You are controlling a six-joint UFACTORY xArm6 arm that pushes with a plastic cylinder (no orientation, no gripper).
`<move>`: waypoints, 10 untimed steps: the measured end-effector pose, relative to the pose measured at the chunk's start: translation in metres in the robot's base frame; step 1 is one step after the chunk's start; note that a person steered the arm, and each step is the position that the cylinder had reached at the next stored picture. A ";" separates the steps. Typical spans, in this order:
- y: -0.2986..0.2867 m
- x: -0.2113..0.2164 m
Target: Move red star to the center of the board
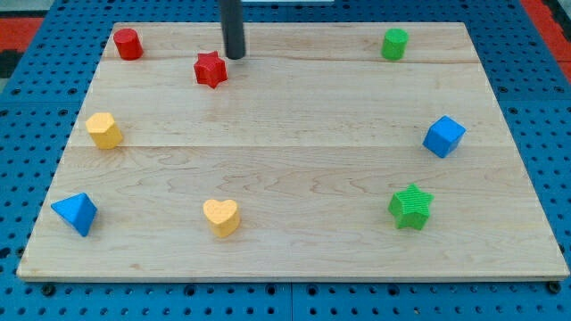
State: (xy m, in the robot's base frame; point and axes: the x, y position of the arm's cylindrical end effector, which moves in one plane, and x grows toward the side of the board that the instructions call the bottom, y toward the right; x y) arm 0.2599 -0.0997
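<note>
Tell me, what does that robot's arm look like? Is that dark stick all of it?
Only the rod shows: a straight, smooth, dark grey cylinder entering from the view's top. My tip is blunt and round, just right of and above the red star. No cables, markings or gripper are visible.

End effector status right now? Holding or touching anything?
End effector: a bare rod with no jaws, so it holds nothing. My tip sits just up and to the view's right of the red star; whether they touch cannot be told.
</note>
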 end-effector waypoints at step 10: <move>0.040 0.063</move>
State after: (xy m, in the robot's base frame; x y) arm 0.3230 -0.0596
